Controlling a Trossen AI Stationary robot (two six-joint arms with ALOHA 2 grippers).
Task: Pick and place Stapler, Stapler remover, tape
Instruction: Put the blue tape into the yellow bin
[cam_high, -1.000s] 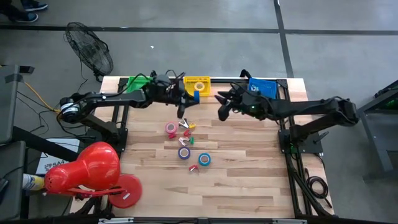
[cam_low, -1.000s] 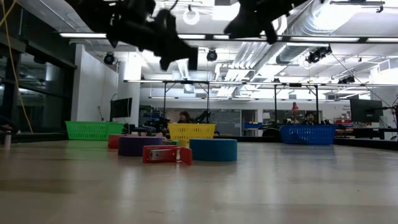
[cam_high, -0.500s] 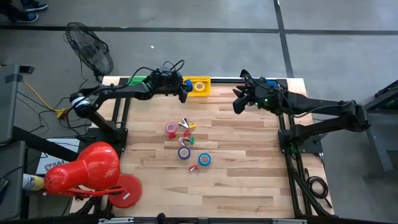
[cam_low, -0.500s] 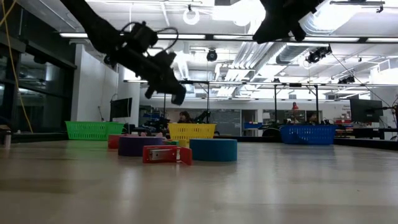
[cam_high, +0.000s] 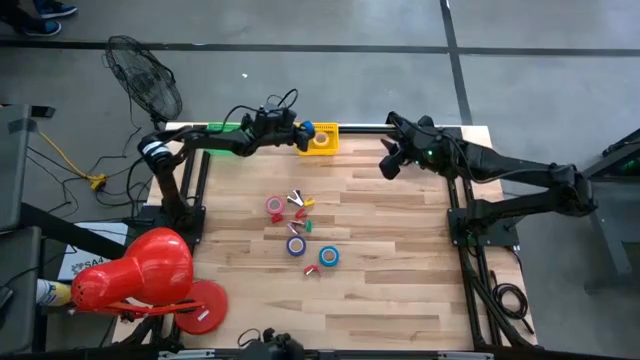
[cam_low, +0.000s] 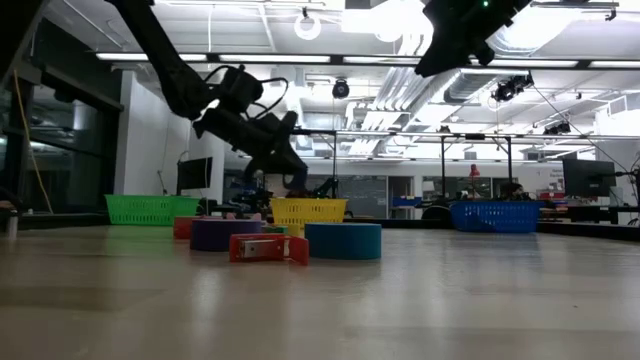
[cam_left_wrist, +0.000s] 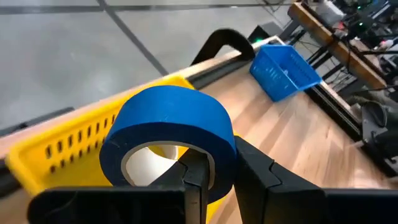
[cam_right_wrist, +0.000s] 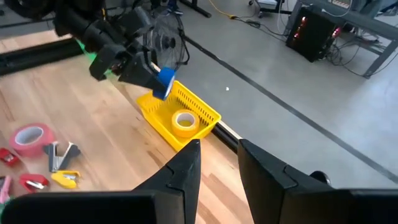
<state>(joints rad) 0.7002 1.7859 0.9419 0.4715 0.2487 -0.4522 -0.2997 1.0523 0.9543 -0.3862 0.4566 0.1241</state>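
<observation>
My left gripper (cam_high: 298, 132) is shut on a blue tape roll (cam_left_wrist: 168, 127) and holds it just above the yellow basket (cam_high: 320, 138) at the table's far edge. A yellow tape roll (cam_right_wrist: 185, 122) lies in that basket. A pink-red roll (cam_high: 274, 206), a purple roll (cam_high: 296, 245) and a blue roll (cam_high: 329, 256) lie flat mid-table. Small red, yellow and green pieces (cam_high: 300, 206) lie among them, and a red stapler (cam_low: 268, 248) beside them. My right gripper (cam_high: 388, 160) hangs open and empty high over the far right. My left gripper pinches the blue roll's ring wall (cam_left_wrist: 219, 167), one finger (cam_left_wrist: 196, 177) inside the pale core and the other (cam_left_wrist: 255, 171) outside on the blue face. The fingers come from the table's left, slanting down. The roll is lifted clear over the yellow basket's rim.
A green basket (cam_high: 225, 128) stands left of the yellow one at the far edge. A blue basket (cam_low: 495, 215) stands to its right, partly under my right arm. A large red object (cam_high: 140, 275) sits at the table's near left corner.
My left gripper has carried the blue roll toward the table's far edge and down to just above the yellow basket, rolling its wrist on the way. My right gripper has drawn back toward the table's right and far edges.
</observation>
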